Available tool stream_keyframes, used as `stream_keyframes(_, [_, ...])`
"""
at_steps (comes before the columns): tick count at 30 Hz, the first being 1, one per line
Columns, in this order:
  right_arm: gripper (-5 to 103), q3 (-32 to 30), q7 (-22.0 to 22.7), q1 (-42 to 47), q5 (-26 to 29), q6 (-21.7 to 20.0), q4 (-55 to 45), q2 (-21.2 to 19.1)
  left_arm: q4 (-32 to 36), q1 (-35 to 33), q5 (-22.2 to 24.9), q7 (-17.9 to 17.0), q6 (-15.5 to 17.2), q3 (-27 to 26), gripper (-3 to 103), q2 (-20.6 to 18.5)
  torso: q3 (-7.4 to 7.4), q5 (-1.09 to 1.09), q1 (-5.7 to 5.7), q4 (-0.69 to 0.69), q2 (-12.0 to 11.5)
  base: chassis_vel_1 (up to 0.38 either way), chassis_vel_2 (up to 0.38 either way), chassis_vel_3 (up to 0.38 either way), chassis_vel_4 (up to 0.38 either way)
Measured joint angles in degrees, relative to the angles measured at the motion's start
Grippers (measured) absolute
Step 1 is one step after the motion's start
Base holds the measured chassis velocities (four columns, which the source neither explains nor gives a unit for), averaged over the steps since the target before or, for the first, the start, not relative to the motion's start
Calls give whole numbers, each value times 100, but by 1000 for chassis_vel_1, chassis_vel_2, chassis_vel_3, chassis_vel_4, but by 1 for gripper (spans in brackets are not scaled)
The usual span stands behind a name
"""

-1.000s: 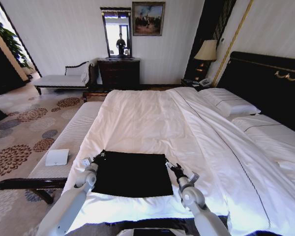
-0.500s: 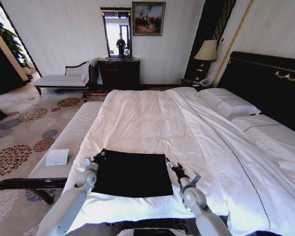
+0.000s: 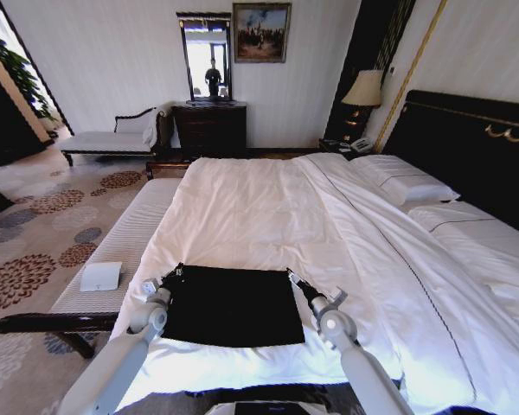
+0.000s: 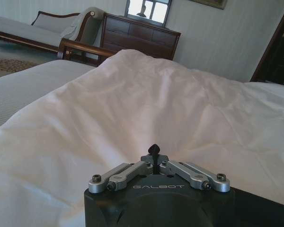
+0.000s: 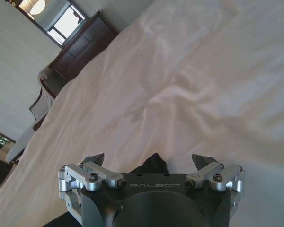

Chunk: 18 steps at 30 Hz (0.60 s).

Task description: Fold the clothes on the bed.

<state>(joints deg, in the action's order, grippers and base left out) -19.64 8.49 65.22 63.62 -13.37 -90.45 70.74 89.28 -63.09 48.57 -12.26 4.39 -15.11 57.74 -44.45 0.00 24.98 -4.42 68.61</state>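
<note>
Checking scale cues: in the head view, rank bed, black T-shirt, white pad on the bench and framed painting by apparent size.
1. bed
2. black T-shirt
3. framed painting, though it hangs far off
4. white pad

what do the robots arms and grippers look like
Both arms are smooth pale grey tubes ending in rounded joints with dark fittings. The left gripper and right gripper each sit on a black housing marked GALBOT in pale letters, with silver metal linkage bars fixed by dark screws and black fingertips. No loose cables show.
</note>
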Motion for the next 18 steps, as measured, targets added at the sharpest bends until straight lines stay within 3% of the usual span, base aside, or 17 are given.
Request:
stream_keyframes(9, [100,161,-373,-668,-44,-111,1033,56,-74,84,-3,-111,64,75,0,-18,0,0,0,0,0,0,0,0,0])
stream_keyframes(15, [102,188,-388,-882,55,-171,1309,101,-140,172,9,-119,74,126,0,0,0,0,0,0,0,0,0,0,0])
stream_keyframes(18, [95,235,-392,-889,48,-215,1365,111,-165,199,7,-132,82,148,0,25,0,1,0,-1,0,0,0,0,0])
